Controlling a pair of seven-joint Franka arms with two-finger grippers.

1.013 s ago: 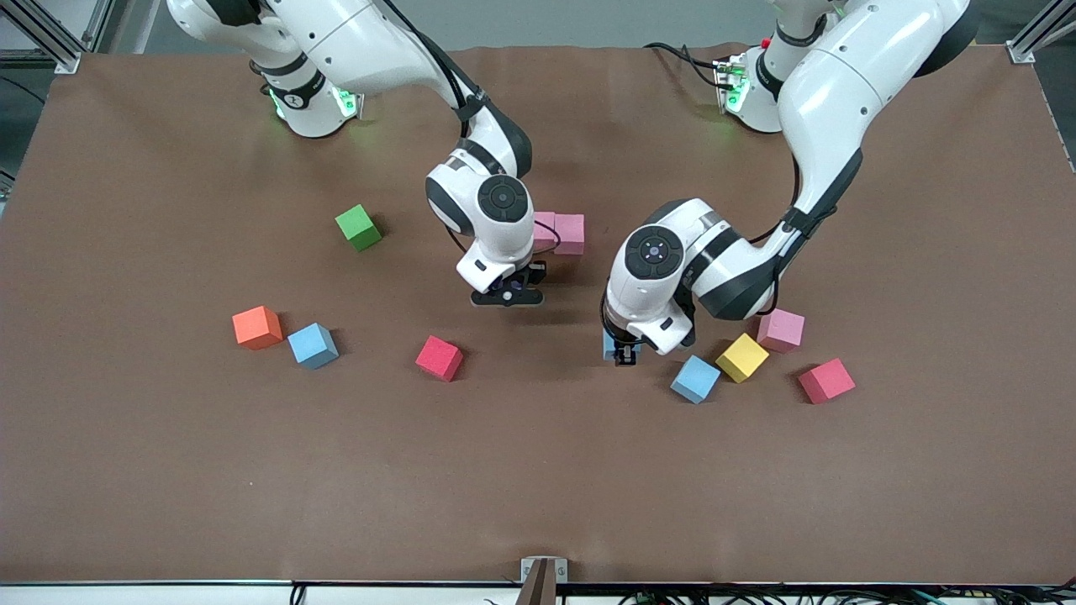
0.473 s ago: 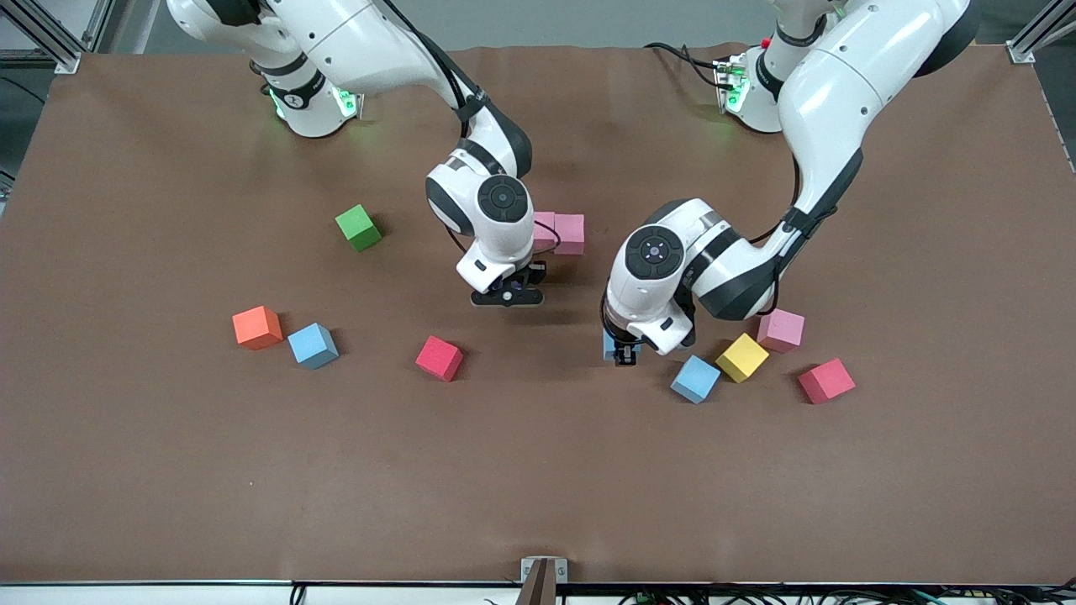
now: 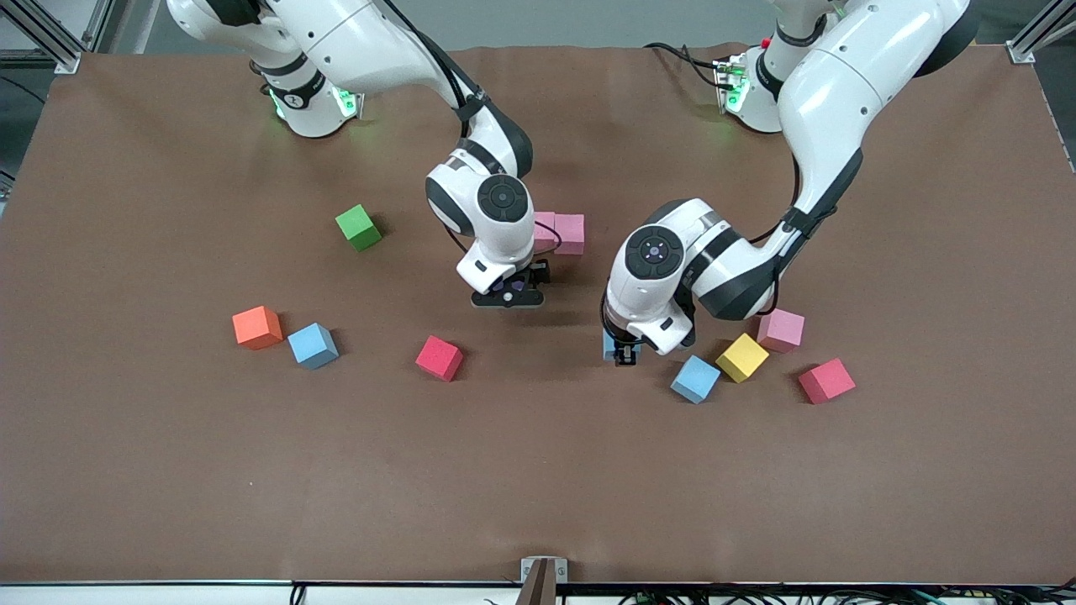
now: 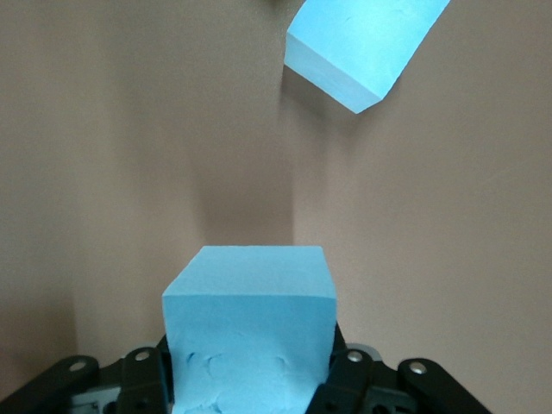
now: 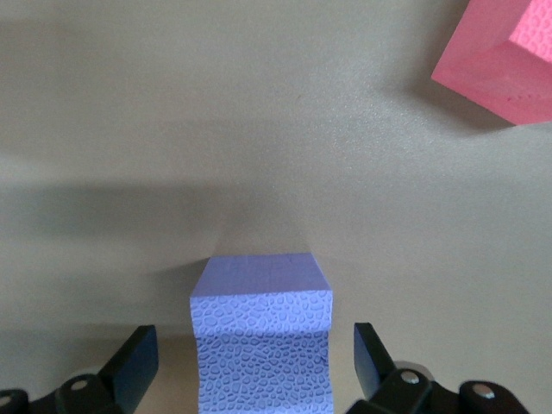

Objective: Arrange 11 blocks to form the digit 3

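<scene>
Brown matting covers the table (image 3: 168, 470). From the front we see the right gripper (image 3: 507, 296) low over a purple block (image 3: 509, 293) that is mostly hidden, just nearer the camera than two pink blocks (image 3: 561, 233) side by side. The left gripper (image 3: 623, 356) pinches a blue block (image 3: 609, 344), near another blue (image 3: 695, 378), a yellow (image 3: 742, 357), a pink (image 3: 781, 329) and a red (image 3: 826, 380). Toward the right arm's end lie a red (image 3: 439, 358), a blue (image 3: 313, 345), an orange cube (image 3: 256, 327) and a green cube (image 3: 358, 227). We read no writing.

Left wrist view: the fingers (image 4: 147, 371) press the blue block's (image 4: 248, 332) sides, a contact the front view hides; the second blue (image 4: 362, 43) lies apart.

Right wrist view: the fingers (image 5: 134, 358) stand spread, clear of the purple block (image 5: 261, 332) between them; a pink corner (image 5: 509, 60) shows.
</scene>
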